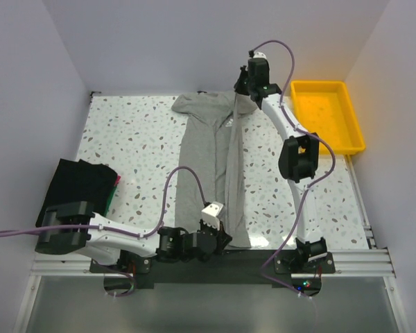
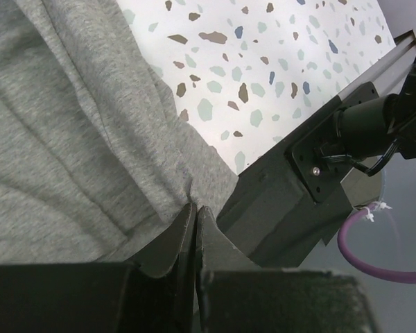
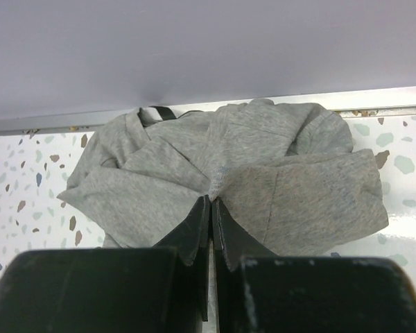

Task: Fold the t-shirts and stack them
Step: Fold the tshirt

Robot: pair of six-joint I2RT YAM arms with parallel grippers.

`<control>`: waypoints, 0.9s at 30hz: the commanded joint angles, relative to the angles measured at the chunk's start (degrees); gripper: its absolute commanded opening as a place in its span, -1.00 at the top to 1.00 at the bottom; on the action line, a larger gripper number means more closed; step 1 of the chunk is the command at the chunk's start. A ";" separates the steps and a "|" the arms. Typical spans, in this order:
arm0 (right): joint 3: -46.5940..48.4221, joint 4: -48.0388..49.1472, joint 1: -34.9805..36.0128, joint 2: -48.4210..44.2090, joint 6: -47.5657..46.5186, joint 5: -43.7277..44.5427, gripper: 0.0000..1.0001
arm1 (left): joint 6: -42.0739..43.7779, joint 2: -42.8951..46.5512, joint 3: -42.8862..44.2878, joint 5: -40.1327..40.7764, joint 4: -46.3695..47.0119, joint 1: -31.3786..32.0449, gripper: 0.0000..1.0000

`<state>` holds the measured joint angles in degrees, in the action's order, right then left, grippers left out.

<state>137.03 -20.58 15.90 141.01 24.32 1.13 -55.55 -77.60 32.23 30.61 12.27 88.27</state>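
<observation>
A heather-grey t-shirt with a small white logo lies stretched lengthwise down the middle of the table, folded narrow. My left gripper is shut on its near hem, seen pinched between the fingers in the left wrist view. My right gripper is shut on the shirt's far end by the collar; the right wrist view shows the grey fabric bunched at the fingertips. A folded black t-shirt lies at the left edge on a green one, of which only a thin edge shows.
A yellow plastic tray stands at the back right on the table. The back wall is close behind the right gripper. The black base rail runs along the near table edge by the left gripper.
</observation>
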 commanded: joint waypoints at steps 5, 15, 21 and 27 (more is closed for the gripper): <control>3.41 3.35 2.55 0.93 -2.78 2.21 0.97 | -5.18 3.33 -2.17 5.95 -3.66 2.43 1.00; 4.03 4.84 5.54 3.65 -3.57 2.92 0.94 | -7.47 3.77 -3.05 7.53 -6.38 3.49 1.00; 4.03 5.98 6.42 4.36 -3.49 3.01 0.93 | -8.87 3.78 -3.22 8.50 -8.14 4.28 1.00; 3.94 7.30 7.30 4.45 -3.40 3.18 0.92 | -10.37 3.86 -3.66 9.20 -9.28 4.89 1.00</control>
<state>138.12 -17.85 22.61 145.88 21.78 2.66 -63.83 -75.24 29.15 36.93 3.49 92.40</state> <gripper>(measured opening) 0.035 0.044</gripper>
